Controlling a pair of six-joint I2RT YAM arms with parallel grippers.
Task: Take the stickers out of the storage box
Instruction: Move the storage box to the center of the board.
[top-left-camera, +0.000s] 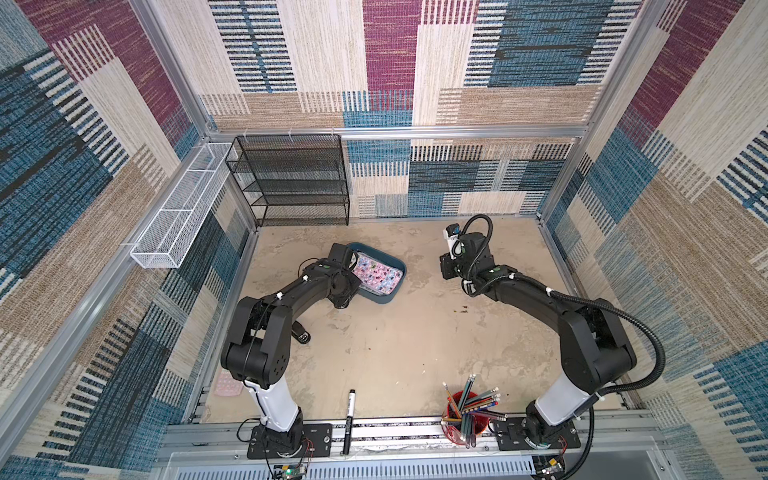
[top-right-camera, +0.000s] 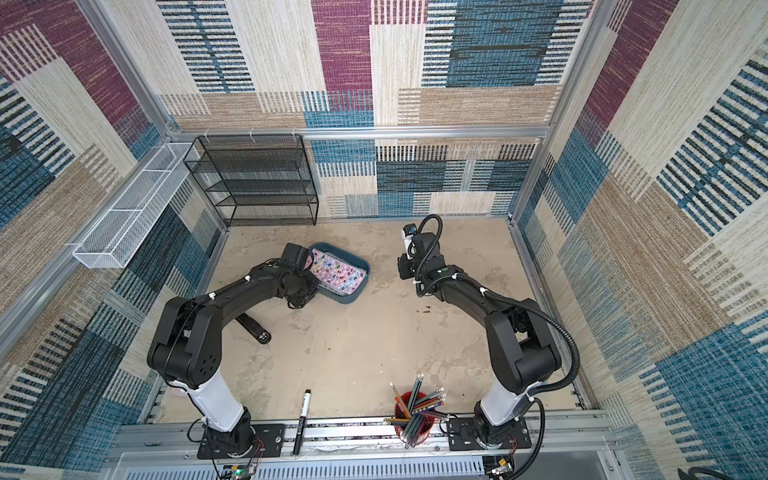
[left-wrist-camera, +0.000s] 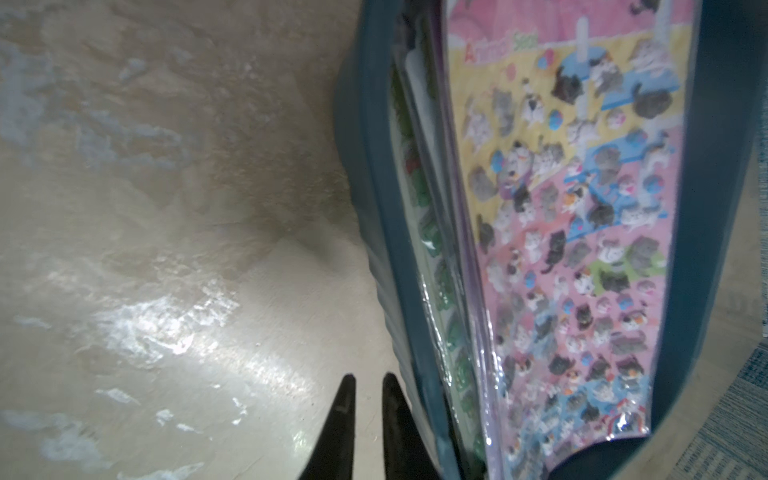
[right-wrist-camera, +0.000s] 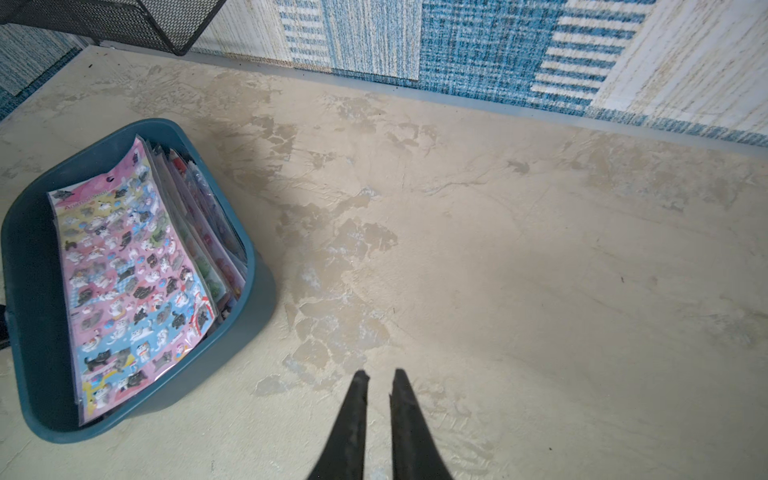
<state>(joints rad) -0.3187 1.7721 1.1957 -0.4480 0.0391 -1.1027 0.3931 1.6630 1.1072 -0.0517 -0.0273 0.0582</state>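
The left gripper (left-wrist-camera: 369, 379) is seen all but closed, only a thin slit between its jaws and nothing held. It hangs just outside the long wall of the storage box (left-wrist-camera: 376, 174). The stickers (left-wrist-camera: 582, 249) are stacked inside that box, the pink cat sheet (right-wrist-camera: 124, 266) uppermost. Further sheets are leaned edge-up toward the wall nearest the gripper. None is out yet. For a clean pick, the jaws would best be opened, carried over the rim and closed on one raised edge only. The right gripper (right-wrist-camera: 380, 374) is likewise drawn together and empty, well apart over bare table (right-wrist-camera: 519, 249).
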